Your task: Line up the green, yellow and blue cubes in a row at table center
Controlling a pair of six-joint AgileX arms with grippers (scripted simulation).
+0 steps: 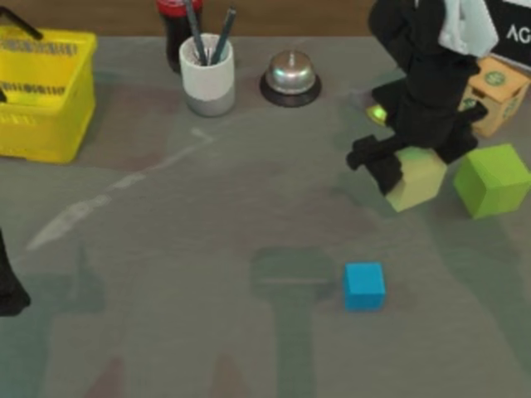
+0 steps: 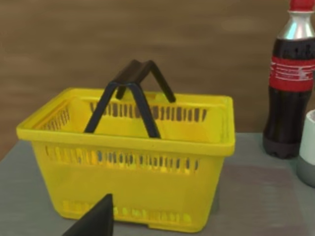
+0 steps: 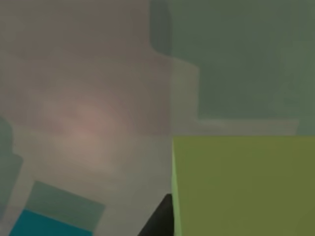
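Half of yellow cube (image 1: 419, 178) hidden under right claw (image 1: 397, 166) (pinching it); left claw state unclear.

top view: overhead, looking down at the table (image 1: 207, 249).
left wrist view: low, near the basket (image 2: 133, 162).
right wrist view: hard against the yellow cube (image 3: 246, 187).
shared: basket (image 1: 41, 99); yellow cube (image 1: 419, 178).

I see the flat grey-green table (image 1: 207, 274) with pale streaks. At its back left stands a yellow plastic basket (image 1: 41, 99); then a dark cola bottle (image 1: 172, 29), a white pen cup (image 1: 207, 76) and a silver bell (image 1: 290, 77). On the right are a pale yellow cube (image 1: 421, 181), a lime-green cube (image 1: 493, 179) and a tan logo cube (image 1: 500, 93). A small blue cube (image 1: 364, 285) lies nearer the front.
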